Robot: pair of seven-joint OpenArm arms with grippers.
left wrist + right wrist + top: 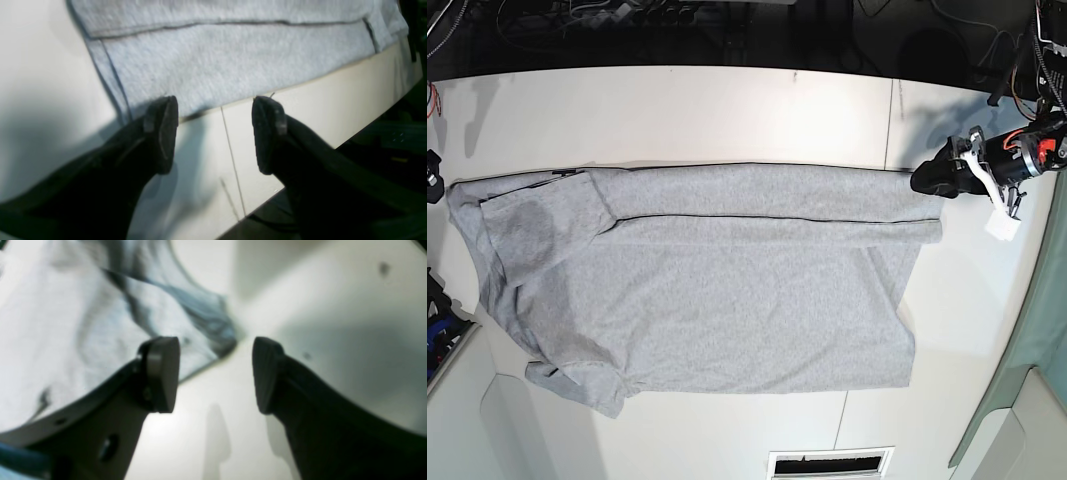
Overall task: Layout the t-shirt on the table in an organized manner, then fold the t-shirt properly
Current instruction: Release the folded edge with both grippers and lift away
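T-shirt (727,290) lies spread over white table (727,110) (dark seam visible); both end effectors gape, empty.

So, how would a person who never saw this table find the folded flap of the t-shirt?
Find the white table, then the grey t-shirt spread across it. The folded flap is the long strip along its far edge, doubled over onto the body, unlike the single layer below.

Your base camera is looking straight down from overhead, taking in the whole table (727,110) and t-shirt (727,290). Your left wrist camera is peering close along its fingers (267,133) at the shirt's hem, which both views share. Your right wrist camera is hovering close, blurred, over rumpled cloth
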